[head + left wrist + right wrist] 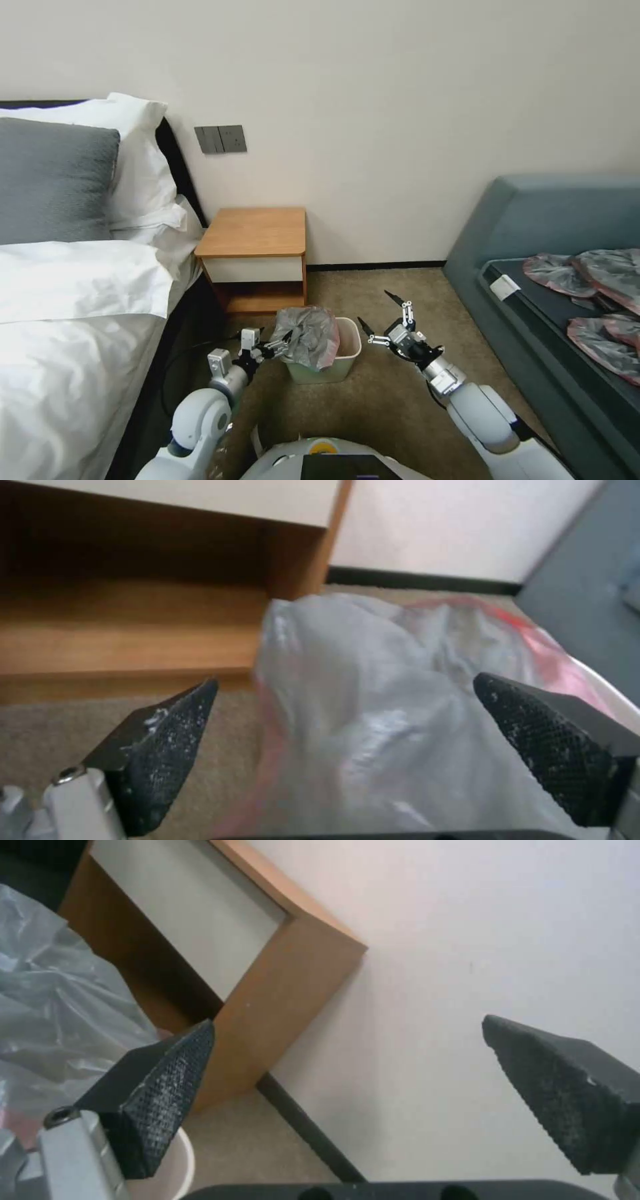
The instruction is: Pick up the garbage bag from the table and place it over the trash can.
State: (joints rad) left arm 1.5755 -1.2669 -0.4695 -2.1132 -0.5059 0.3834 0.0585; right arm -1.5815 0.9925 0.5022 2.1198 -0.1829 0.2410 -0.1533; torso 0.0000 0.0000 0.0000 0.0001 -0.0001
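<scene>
The garbage bag (pixel 305 335) is a crinkly grey bundle with a pink-red rim, draped over the left part of the cream trash can (pixel 344 365) on the carpet. The trash can's right side stays uncovered. My left gripper (pixel 279 348) is open at the bag's left edge. In the left wrist view the bag (pixel 373 720) bulges between the spread fingers (pixel 167 740) of the left gripper (pixel 345 680). My right gripper (pixel 377 310) hangs open just right of the trash can, holding nothing. The right wrist view has that gripper (pixel 348 1020) facing the table (pixel 293 970). The table (pixel 253 233) stands behind the trash can with a bare top.
A bed (pixel 73 313) with white bedding borders the left, with my left arm's dark cable (pixel 180 353) looping beside it. A grey-blue sofa (pixel 533 220) at the right carries several flattened bags (pixel 600 293). Carpet (pixel 393 400) lies open in front of the trash can.
</scene>
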